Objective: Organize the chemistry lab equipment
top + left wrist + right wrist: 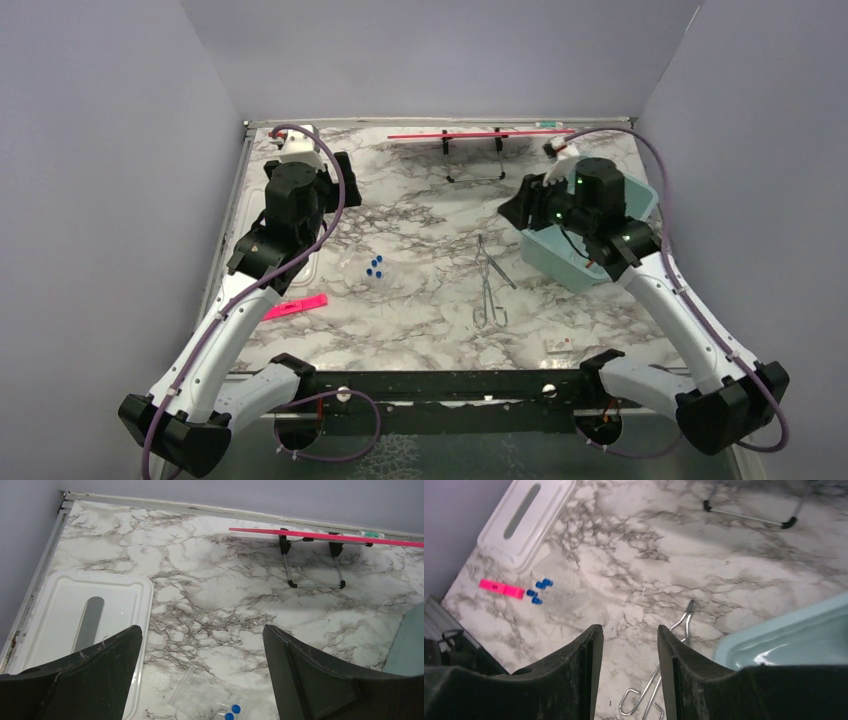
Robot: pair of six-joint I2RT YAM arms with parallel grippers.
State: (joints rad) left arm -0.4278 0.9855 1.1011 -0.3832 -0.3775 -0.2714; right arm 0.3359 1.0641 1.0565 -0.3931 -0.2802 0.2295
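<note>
Now | left gripper (200,630) gapes empty | right gripper (626,627) parted, holding nothing | metal forceps (487,290): likely light, stiff, slick; best pinched across the shanks near the pivot.

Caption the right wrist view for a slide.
Right end effector, open and empty, near metal scissor-like forceps and a pale teal bin.

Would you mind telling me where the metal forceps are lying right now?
In the top view the metal forceps lie on the marble table, right of centre, between the blue-capped tubes and the teal bin.
</note>
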